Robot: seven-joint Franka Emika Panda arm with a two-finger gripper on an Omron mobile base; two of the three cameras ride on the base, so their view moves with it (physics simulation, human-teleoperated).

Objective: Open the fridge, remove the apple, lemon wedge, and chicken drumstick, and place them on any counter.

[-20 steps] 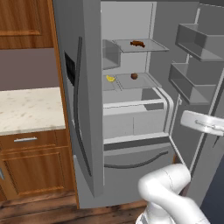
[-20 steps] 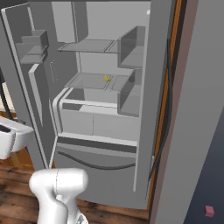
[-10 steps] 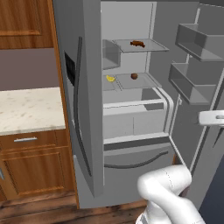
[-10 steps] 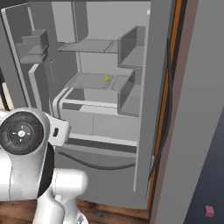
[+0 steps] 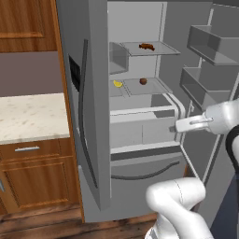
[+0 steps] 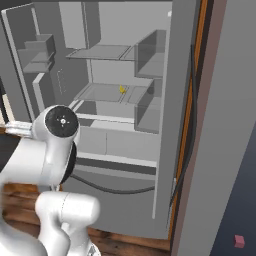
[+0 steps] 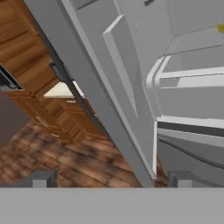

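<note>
With fridge [image 5: 88,116] door swung wide, left base view runs so: counter [image 5: 28,116] at left edge; lemon wedge [image 5: 117,84] on middle shelf, centre frame; apple [image 5: 143,81] just right of it, same shelf, apart; chicken drumstick [image 5: 146,46] on shelf above. My gripper [image 5: 179,126] at right of frame, outside the shelves, jaws spread full, pinching nothing. Hand view: lemon wedge [image 7: 221,28] at upper right edge.

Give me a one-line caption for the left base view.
Fridge right door open: drumstick on top shelf, lemon and apple below.
</note>
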